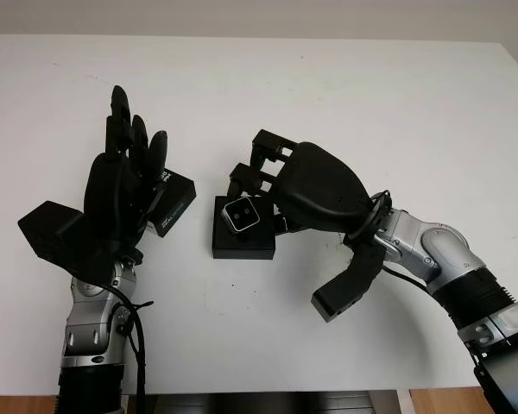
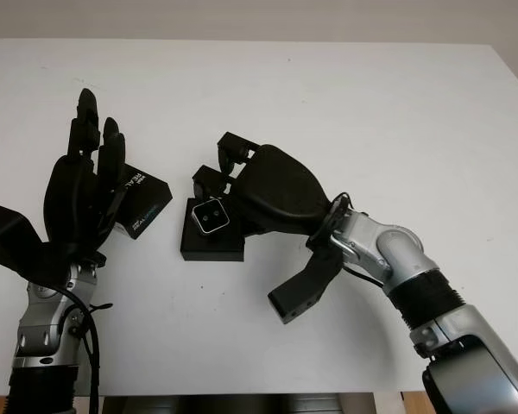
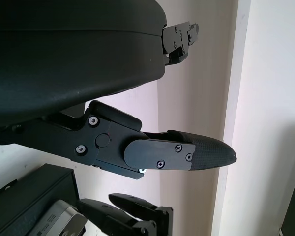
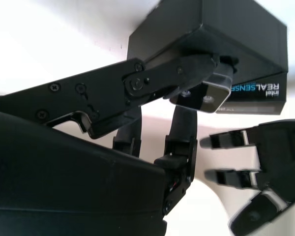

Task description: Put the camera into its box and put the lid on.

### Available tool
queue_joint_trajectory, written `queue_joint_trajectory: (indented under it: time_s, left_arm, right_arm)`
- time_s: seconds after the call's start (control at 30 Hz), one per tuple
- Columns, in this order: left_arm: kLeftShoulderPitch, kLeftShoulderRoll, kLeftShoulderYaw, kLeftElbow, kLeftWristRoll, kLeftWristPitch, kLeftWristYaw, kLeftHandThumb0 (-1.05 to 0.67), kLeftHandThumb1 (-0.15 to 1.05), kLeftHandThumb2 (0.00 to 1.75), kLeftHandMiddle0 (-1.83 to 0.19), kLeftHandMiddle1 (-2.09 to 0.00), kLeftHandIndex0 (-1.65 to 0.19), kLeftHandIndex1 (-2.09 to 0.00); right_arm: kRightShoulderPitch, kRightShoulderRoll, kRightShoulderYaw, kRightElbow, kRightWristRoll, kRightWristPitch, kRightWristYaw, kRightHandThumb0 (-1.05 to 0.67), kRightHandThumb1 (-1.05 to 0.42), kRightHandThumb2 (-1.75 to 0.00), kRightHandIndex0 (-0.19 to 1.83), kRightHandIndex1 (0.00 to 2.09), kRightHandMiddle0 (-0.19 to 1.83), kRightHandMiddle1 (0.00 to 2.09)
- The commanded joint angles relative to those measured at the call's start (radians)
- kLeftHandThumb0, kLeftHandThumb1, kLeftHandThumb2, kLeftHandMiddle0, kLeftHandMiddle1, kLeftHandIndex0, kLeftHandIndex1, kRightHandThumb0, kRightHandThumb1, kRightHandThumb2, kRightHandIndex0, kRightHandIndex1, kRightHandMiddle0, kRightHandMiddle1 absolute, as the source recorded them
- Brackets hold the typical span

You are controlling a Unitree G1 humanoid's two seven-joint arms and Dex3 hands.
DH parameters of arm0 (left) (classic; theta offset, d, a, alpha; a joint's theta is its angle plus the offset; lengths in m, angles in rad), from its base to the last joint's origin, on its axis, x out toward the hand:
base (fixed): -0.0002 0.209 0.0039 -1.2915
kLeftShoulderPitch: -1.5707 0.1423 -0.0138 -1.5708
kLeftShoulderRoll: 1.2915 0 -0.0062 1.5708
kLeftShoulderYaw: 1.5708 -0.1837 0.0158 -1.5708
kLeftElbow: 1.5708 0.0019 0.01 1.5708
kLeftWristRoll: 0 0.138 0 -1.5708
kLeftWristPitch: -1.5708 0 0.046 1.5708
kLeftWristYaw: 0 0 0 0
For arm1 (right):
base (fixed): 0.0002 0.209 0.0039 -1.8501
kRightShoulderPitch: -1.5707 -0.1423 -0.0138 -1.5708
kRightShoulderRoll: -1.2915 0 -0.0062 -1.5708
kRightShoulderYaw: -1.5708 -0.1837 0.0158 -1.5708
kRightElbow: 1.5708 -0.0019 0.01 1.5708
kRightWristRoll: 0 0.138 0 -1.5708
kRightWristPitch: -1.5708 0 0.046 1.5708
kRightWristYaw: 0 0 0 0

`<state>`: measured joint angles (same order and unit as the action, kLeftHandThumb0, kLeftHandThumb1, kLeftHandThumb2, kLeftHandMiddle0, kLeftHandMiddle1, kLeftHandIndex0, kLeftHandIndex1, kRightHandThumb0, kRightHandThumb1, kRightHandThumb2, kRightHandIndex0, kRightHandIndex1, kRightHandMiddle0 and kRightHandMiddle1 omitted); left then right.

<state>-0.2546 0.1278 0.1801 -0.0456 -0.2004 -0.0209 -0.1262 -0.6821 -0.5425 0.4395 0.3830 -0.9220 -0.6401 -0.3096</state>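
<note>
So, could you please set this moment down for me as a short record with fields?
camera: silver camera sitting on the open black box, lens face up
right hand: right hand curled over the box, fingers gripping the camera
lid: black lid with white lettering, on the white table beside the box
left hand: left hand open, raised upright in front of the lid
progress: lid not yet on

"intel REALSENSE" — white print on the black lid (image 4: 265, 91).
</note>
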Motion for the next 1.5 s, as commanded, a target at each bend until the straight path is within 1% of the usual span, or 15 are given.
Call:
queue_joint_trajectory:
  time_s: [0.0, 0.03, 0.1, 0.2, 0.3, 0.37, 0.43, 0.5, 0.63, 0.9, 1.03, 1.1, 1.3, 1.4, 1.47]
  left_arm:
    - [0.013, 0.009, 0.0, -0.012, 0.0, -0.001, -0.005, -0.76, 1.05, 0.34, 0.19, 0.0, 0.19, 0.0]
    - [0.015, 0.009, -0.001, -0.014, 0.005, -0.001, -0.002, -0.77, 1.05, 0.34, 0.19, 0.0, 0.19, 0.0]
    - [0.018, 0.01, -0.003, -0.017, 0.014, -0.003, 0.003, -0.76, 1.05, 0.34, 0.19, 0.0, 0.19, 0.0]
    - [0.021, 0.012, -0.006, -0.018, 0.016, -0.005, 0.001, -0.77, 1.05, 0.34, 0.19, 0.0, 0.19, 0.0]
    - [0.021, 0.011, -0.006, -0.016, 0.013, -0.001, -0.001, -0.78, 1.05, 0.34, 0.19, 0.0, 0.19, 0.0]
    - [0.02, 0.012, -0.008, -0.012, 0.013, -0.005, -0.004, -0.77, 1.05, 0.35, 0.19, 0.0, 0.19, 0.0]
    - [0.018, 0.011, -0.009, -0.01, 0.015, -0.005, -0.003, -0.77, 1.05, 0.35, 0.19, 0.0, 0.19, 0.0]
    - [0.019, 0.01, -0.01, -0.013, 0.013, -0.001, -0.002, -0.77, 1.05, 0.35, 0.19, 0.0, 0.19, 0.0]
    - [0.019, 0.009, -0.014, -0.014, 0.014, -0.001, -0.003, -0.77, 1.05, 0.36, 0.19, 0.0, 0.19, 0.0]
    - [0.021, -0.004, -0.026, -0.024, 0.007, 0.004, 0.003, -0.77, 1.05, 0.37, 0.19, 0.0, 0.19, 0.0]
    - [0.02, -0.013, -0.029, -0.026, 0.008, 0.006, 0.007, -0.76, 1.05, 0.38, 0.19, 0.0, 0.19, 0.0]
    - [0.02, -0.013, -0.032, -0.029, 0.013, 0.009, 0.01, -0.77, 1.05, 0.38, 0.19, 0.0, 0.19, 0.0]
    - [0.027, -0.012, -0.032, -0.035, 0.012, 0.014, 0.012, -0.78, 1.05, 0.39, 0.19, 0.0, 0.19, 0.0]
    - [0.028, -0.012, -0.035, -0.041, 0.014, 0.021, 0.015, -0.77, 1.05, 0.4, 0.19, 0.0, 0.19, 0.0]
    - [0.027, -0.013, -0.036, -0.041, 0.013, 0.018, 0.015, -0.77, 1.05, 0.4, 0.19, 0.0, 0.19, 0.0]
  right_arm:
    - [0.012, 0.014, -0.021, 0.014, 0.099, -0.005, 0.086, -0.39, -0.95, -0.06, 0.22, 1.43, 0.45, 1.6]
    - [0.015, 0.024, -0.035, 0.017, 0.175, 0.004, 0.15, -0.39, -0.96, -0.06, 0.23, 1.44, 0.45, 1.6]
    - [0.021, 0.043, -0.066, 0.015, 0.31, 0.034, 0.265, -0.36, -0.99, -0.07, 0.18, 1.41, 0.38, 1.66]
    - [0.022, 0.072, -0.117, 0.0, 0.483, 0.119, 0.412, -0.36, -1.02, -0.06, 0.11, 1.27, 0.26, 1.78]
    - [0.02, 0.093, -0.164, -0.054, 0.587, 0.236, 0.52, -0.37, -1.01, -0.05, 0.13, 1.05, 0.23, 1.82]
    - [0.021, 0.111, -0.194, -0.089, 0.635, 0.298, 0.557, -0.37, -0.99, -0.05, 0.18, 0.93, 0.27, 1.8]
    - [0.025, 0.122, -0.217, -0.12, 0.671, 0.342, 0.587, -0.36, -0.99, -0.05, 0.19, 0.87, 0.28, 1.79]
    - [0.03, 0.126, -0.231, -0.145, 0.691, 0.366, 0.61, -0.36, -0.98, -0.05, 0.21, 0.82, 0.28, 1.77]
    - [0.047, 0.132, -0.254, -0.206, 0.72, 0.421, 0.646, -0.36, -0.98, -0.05, 0.22, 0.8, 0.28, 1.76]
    - [0.1, 0.149, -0.282, -0.372, 0.755, 0.617, 0.692, -0.36, -0.97, -0.05, 0.21, 0.77, 0.27, 1.74]
    - [0.133, 0.155, -0.277, -0.461, 0.761, 0.731, 0.717, -0.36, -0.98, -0.06, 0.18, 0.72, 0.27, 1.74]
    - [0.148, 0.156, -0.269, -0.495, 0.753, 0.779, 0.726, -0.37, -0.98, -0.06, 0.18, 0.66, 0.28, 1.72]
    - [0.184, 0.172, -0.253, -0.562, 0.746, 0.927, 0.739, -0.36, -1.01, -0.06, 0.19, 0.48, 0.23, 1.79]
    - [0.197, 0.172, -0.24, -0.577, 0.736, 0.972, 0.745, -0.39, -1.04, -0.06, 0.21, 0.39, 0.19, 1.9]
    - [0.203, 0.175, -0.232, -0.577, 0.727, 0.979, 0.741, -0.43, -1.04, -0.07, 0.22, 0.35, 0.2, 1.99]
